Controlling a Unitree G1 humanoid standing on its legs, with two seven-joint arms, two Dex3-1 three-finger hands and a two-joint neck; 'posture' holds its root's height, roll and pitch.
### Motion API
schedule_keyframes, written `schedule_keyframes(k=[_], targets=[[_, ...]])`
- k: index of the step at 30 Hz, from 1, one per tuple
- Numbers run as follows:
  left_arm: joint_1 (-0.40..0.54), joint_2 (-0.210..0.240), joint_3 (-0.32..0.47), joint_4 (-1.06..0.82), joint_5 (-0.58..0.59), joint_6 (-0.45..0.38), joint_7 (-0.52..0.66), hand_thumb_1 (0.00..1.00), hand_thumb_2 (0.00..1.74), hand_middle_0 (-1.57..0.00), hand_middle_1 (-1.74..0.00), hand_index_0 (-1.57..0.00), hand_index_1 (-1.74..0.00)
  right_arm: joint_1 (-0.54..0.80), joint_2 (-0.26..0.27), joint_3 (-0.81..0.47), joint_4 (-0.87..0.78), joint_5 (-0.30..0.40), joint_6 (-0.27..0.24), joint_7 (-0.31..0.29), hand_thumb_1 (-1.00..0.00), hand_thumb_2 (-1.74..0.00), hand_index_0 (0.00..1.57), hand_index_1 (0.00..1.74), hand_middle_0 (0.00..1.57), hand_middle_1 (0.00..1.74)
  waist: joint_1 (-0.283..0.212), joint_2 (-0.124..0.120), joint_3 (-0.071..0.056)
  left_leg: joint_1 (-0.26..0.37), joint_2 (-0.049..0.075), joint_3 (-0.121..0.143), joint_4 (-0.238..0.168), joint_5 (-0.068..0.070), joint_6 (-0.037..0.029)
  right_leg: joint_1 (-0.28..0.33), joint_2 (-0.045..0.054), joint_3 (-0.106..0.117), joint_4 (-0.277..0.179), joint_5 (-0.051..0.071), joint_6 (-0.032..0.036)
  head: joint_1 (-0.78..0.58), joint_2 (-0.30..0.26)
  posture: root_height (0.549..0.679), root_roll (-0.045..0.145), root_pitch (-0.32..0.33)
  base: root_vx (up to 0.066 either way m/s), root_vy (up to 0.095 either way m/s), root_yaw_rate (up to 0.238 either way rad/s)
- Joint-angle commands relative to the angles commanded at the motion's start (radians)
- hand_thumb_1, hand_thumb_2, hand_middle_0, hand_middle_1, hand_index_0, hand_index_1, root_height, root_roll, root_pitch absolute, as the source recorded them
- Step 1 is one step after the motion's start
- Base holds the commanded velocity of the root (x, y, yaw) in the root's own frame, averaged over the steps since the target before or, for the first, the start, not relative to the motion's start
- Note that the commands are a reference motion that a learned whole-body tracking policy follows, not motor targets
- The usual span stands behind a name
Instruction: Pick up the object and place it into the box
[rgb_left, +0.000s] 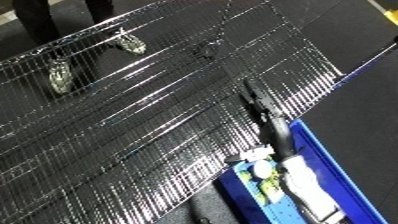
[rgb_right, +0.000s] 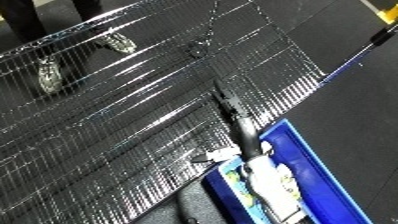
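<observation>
My right arm rises out of the blue bin at the lower right, its white forearm lying over the bin. The black right hand reaches past the bin's far edge over the wire-mesh table. Its fingers look stretched out straight and nothing shows in them. The two patterned shoes of a person in black trousers show beyond the mesh at the upper left, one farther back and one nearer the left edge. Inside the bin a yellow-green packet lies beside the forearm. My left hand does not show.
The mesh table runs diagonally across the view. Its right edge borders dark floor. A small dark thing sits on the mesh near the back middle. The bin stands against the table's near right side.
</observation>
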Motion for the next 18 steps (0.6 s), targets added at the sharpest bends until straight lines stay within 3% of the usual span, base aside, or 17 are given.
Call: schedule_keyframes(k=[7,8,12,18], targets=[[0.0,0.0,0.0,0.0,0.0,0.0,0.0,1.0,1.74,-1.57,-1.74,-1.57,-1.74,0.0,0.0,0.0,0.0,0.0,0.0,0.0,0.0,0.0,0.0,0.0,0.0,0.0,0.0,0.0,0.0,0.0,0.0,0.0,0.0,0.0,0.0,0.0,0.0,0.0,0.0,0.0,0.0,0.0,0.0,0.67,0.054,-0.099,0.0,0.0,0.0],[-0.003,0.002,0.002,0.001,0.002,0.001,0.0,1.0,1.74,-1.57,-1.74,-1.57,-1.74,-0.006,0.001,0.005,0.001,0.002,0.001,0.001,0.0,0.0,0.0,0.0,0.0,0.0,0.005,-0.003,0.002,-0.003,0.0,-0.004,0.0,0.003,0.0,0.001,0.0004,-0.003,0.001,0.0,-0.0003,-0.074,0.024,0.67,0.053,-0.099,-0.014,-0.073,0.157],[-0.016,0.012,0.01,0.005,0.008,0.004,0.0,1.0,1.74,-1.57,-1.74,-1.57,-1.74,-0.032,0.008,0.024,0.009,0.012,0.004,0.005,0.0,0.0,0.0,0.0,0.0,0.0,0.029,-0.015,0.01,-0.018,0.003,-0.022,-0.002,0.013,-0.0007,0.001,0.0028,-0.015,0.004,0.002,-0.0021,-0.074,0.024,0.67,0.047,-0.098,-0.015,-0.074,0.151],[-0.017,0.014,0.011,0.005,0.008,0.004,0.0,1.0,1.74,-1.57,-1.74,-1.57,-1.74,-0.035,0.009,0.024,0.012,0.012,0.002,0.005,0.0,0.0,0.0,0.0,0.0,0.0,0.029,-0.017,0.011,-0.018,0.003,-0.021,-0.002,0.013,-0.0009,0.001,0.003,-0.015,0.004,0.002,-0.0023,-0.074,0.024,0.67,0.047,-0.098,0.0,0.0,-0.002]])
